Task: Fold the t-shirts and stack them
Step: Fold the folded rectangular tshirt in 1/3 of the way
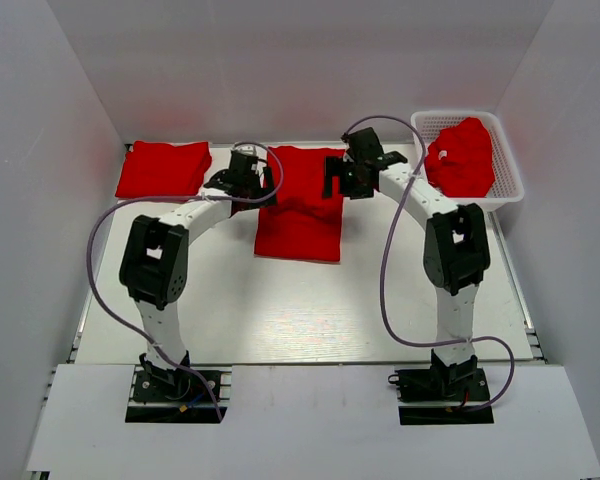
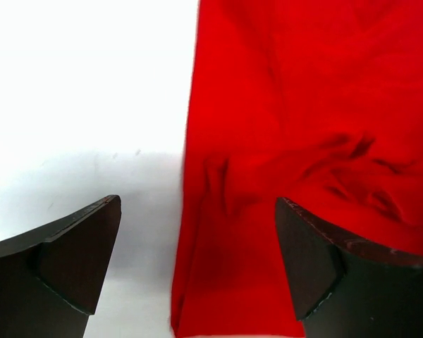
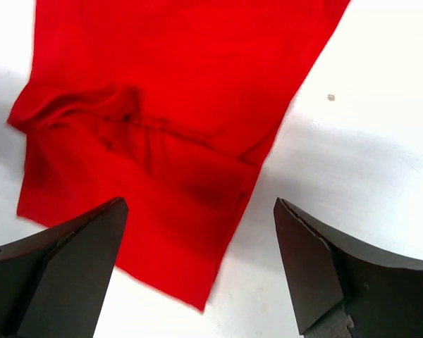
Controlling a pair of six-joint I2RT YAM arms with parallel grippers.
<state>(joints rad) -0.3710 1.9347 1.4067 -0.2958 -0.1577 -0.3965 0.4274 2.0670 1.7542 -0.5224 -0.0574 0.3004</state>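
A red t-shirt (image 1: 300,205) lies part folded in the middle of the table, a long narrow strip with creases across it. My left gripper (image 1: 248,170) hangs open over the middle of its left edge; the shirt's left edge (image 2: 268,141) runs between the open fingers. My right gripper (image 1: 342,172) hangs open over its right edge; the shirt's edge (image 3: 162,162) lies between those fingers. Both hold nothing. A folded red t-shirt (image 1: 164,168) lies at the far left. Crumpled red t-shirts (image 1: 461,155) fill the basket.
A white lattice basket (image 1: 508,160) stands at the far right against the wall. White walls close in the table on the left, back and right. Purple cables loop from both arms over the table.
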